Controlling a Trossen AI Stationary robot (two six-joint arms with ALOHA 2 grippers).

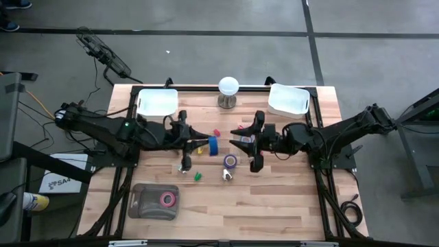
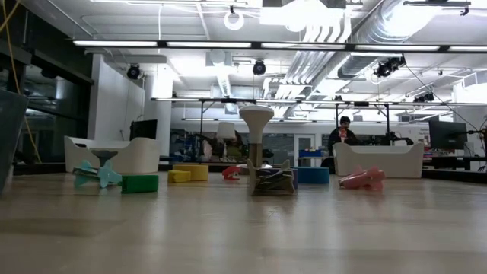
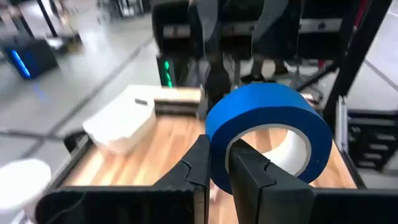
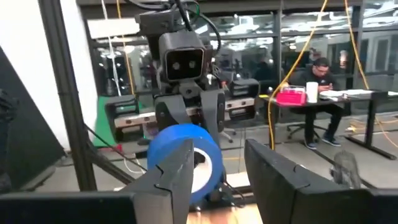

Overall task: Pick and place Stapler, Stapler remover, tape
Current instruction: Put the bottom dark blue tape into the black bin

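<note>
From above, my left gripper (image 1: 206, 145) pinches the blue tape (image 1: 213, 145) mid-table facing my right gripper (image 1: 241, 143); my left wrist shows fingers (image 3: 249, 171) clamping its wall, my right wrist shows parted jaws, so a mistimed handover could drop it.

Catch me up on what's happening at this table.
The left claw is shut on the wall of a blue tape roll, held up over the middle of the table. The right claw faces it with jaws apart, holding nothing. A pink tape roll already lies in the grey tray.
</note>
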